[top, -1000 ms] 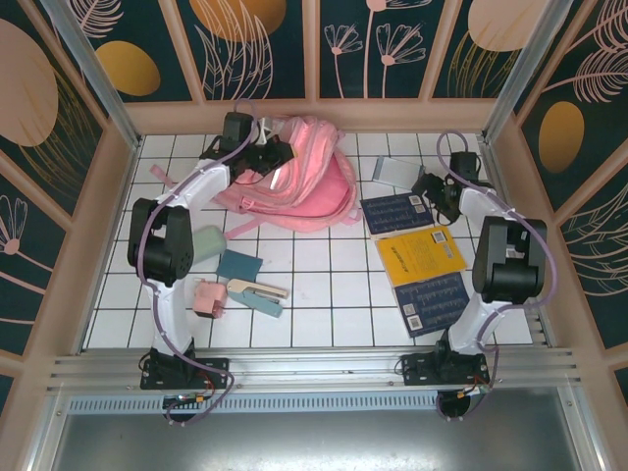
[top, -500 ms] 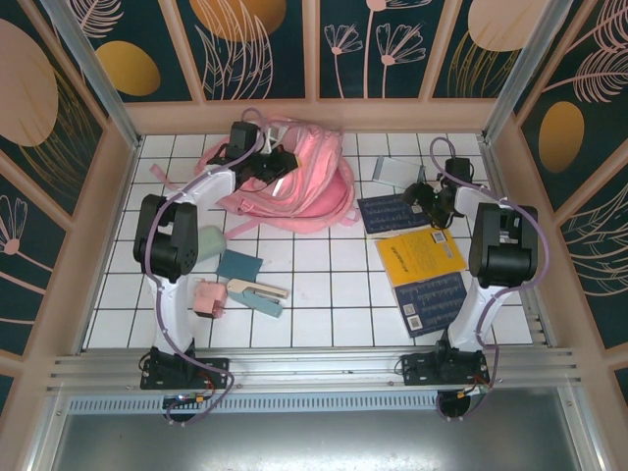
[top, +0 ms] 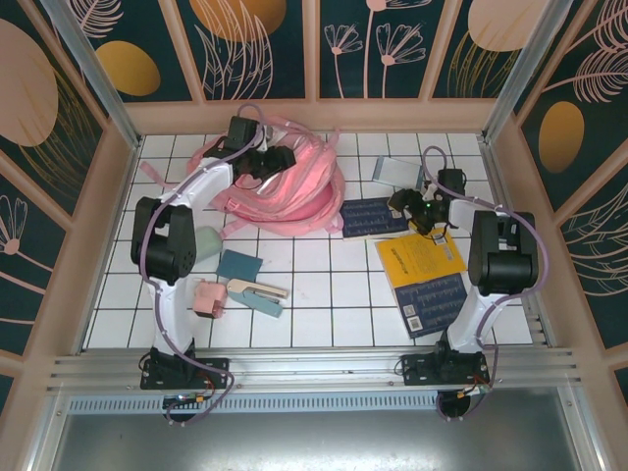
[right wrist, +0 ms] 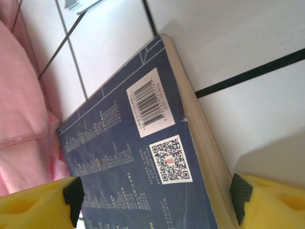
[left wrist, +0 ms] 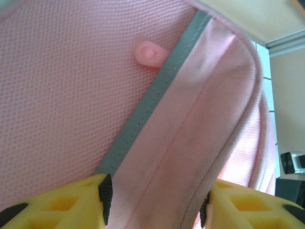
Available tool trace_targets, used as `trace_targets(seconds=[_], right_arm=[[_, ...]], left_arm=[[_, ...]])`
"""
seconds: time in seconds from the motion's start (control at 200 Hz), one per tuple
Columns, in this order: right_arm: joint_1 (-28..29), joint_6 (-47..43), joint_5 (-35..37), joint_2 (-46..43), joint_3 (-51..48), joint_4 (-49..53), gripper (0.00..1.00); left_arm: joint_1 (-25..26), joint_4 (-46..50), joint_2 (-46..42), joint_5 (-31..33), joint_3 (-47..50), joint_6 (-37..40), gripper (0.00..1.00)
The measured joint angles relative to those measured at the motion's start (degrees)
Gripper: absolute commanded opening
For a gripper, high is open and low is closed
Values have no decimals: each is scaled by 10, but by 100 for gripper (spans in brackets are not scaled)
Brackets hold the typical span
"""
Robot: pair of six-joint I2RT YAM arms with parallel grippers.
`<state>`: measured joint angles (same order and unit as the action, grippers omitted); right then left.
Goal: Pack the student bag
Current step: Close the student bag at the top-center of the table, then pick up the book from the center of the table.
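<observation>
From above, the student bag (top: 294, 182) lies at twelve o'clock on the table (top: 324, 285). Your left arm stretches far out, with the left gripper (top: 278, 157) on the bag's top. Your right arm bends toward nine o'clock, and the right gripper (top: 402, 204) is at the blue book (top: 371, 216).

At your left wrist, the jaws stand apart over pink mesh beside a grey strip (left wrist: 143, 114).

At your right wrist, the jaws are spread astride the book's corner. Its barcode label (right wrist: 150, 102) and QR code (right wrist: 170, 160) show, but the print is too small to read.
</observation>
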<state>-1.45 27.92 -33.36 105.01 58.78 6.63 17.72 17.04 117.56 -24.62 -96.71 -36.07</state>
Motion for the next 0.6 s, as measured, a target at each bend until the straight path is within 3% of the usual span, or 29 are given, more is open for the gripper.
trace_targets(seconds=[0.14,0.33,0.45,0.601], right_arm=[[0,14,-25,-2,-10,-16,81],[0,25,-28,-7,-16,-19,79],[0,25,-27,-7,-16,-19,79],[1,25,-25,-7,-16,-18,79]], left_arm=[[53,-12,-17,9,0,-4,40],[152,-26,-18,-10,16,-16,40],[159,-27,-13,-15,30,-33,41],[160,-28,18,-9,34,-67,50]])
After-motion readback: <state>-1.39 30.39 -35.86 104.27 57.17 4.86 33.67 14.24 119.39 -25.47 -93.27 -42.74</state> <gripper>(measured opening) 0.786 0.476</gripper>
